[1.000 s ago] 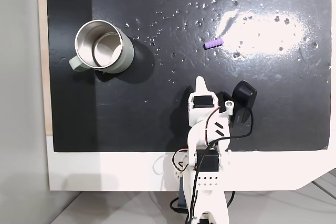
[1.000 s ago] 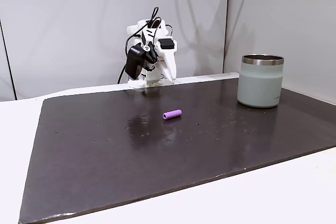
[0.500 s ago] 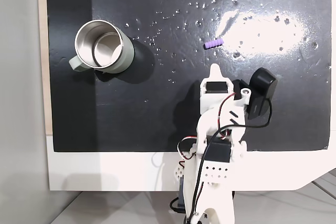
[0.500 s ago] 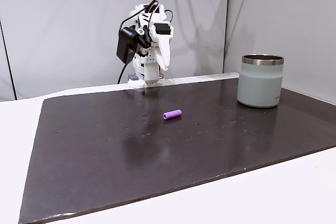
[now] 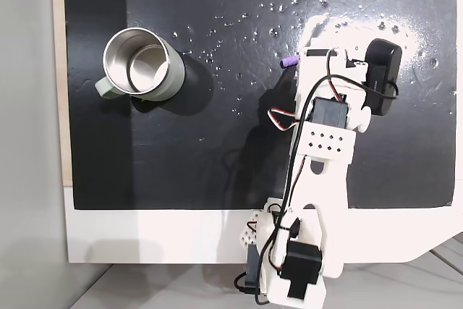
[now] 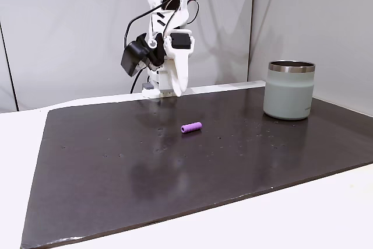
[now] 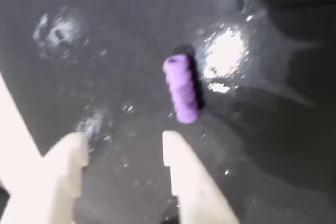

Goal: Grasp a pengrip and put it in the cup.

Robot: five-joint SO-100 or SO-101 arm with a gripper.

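The light-purple ribbed pengrip (image 7: 182,88) lies flat on the black mat, just ahead of my gripper (image 7: 123,145) in the wrist view. The white jaws stand open with nothing between them, and the pengrip is slightly right of the gap. From the side, my gripper (image 6: 176,87) hangs in the air above the mat, behind the pengrip (image 6: 191,127). From above, the arm (image 5: 325,106) covers one end of the pengrip (image 5: 289,62), leaving most of it showing. The sage-green cup (image 5: 137,63) stands upright at the far left with its steel inside empty; in a fixed view the cup (image 6: 288,90) stands at the right.
The glossy black mat (image 5: 217,142) covers most of a white table (image 5: 145,236). Small specks and a bright glare patch (image 5: 362,34) mark the mat. A black camera module (image 5: 381,77) rides on the wrist. A pale wall stands behind the arm's base (image 6: 160,90).
The arm has risen from its folded pose and reached forward over the mat, bringing the gripper over the pengrip. The pengrip and cup have not moved.
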